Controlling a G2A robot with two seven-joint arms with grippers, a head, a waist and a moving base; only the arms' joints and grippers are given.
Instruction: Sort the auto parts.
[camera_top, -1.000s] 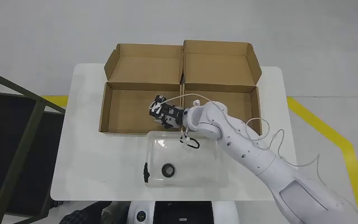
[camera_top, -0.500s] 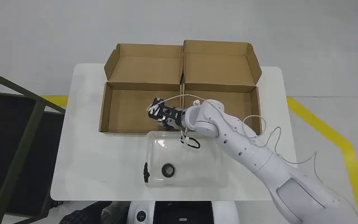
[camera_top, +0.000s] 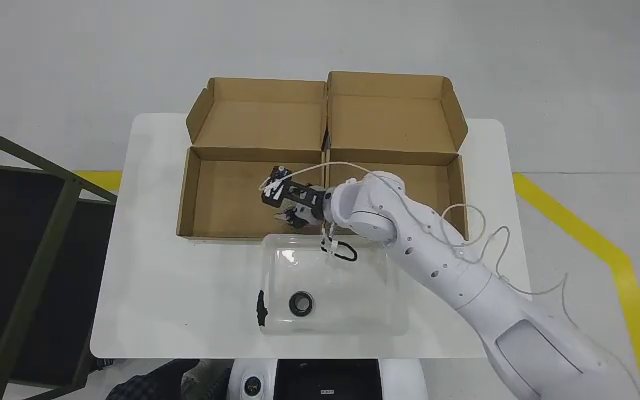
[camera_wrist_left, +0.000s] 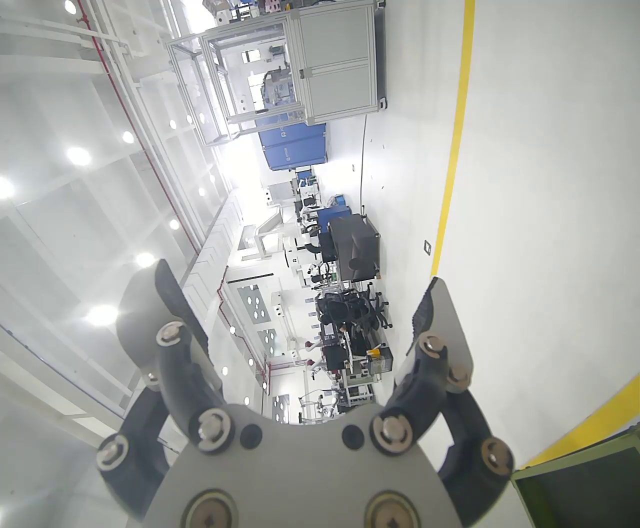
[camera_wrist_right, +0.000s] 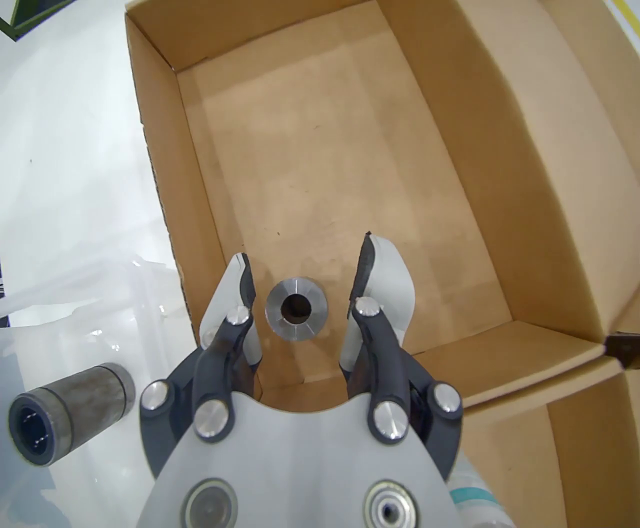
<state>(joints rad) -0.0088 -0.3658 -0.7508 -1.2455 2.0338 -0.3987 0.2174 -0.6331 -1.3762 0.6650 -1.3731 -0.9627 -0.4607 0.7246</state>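
My right gripper (camera_wrist_right: 306, 252) (camera_top: 280, 193) hangs open over the near end of the left cardboard box (camera_wrist_right: 325, 150) (camera_top: 215, 195). Between its spread fingers, a silver metal bushing (camera_wrist_right: 296, 308) with a centre hole sits on the box floor, touching neither finger. A dark cylindrical bearing (camera_wrist_right: 70, 407) (camera_top: 300, 303) lies in the clear plastic bin (camera_top: 370, 300) in front of the boxes. My left gripper (camera_wrist_left: 299, 275) is open, holds nothing, and points out into the room.
A second cardboard box (camera_top: 430, 185) stands to the right of the first, both with lids folded back. A white cable (camera_top: 470, 245) runs along the right arm. White table (camera_top: 160, 280) surrounds the boxes and bin.
My right gripper has stayed over the same spot of the left box, and its fingers look spread wider than before.
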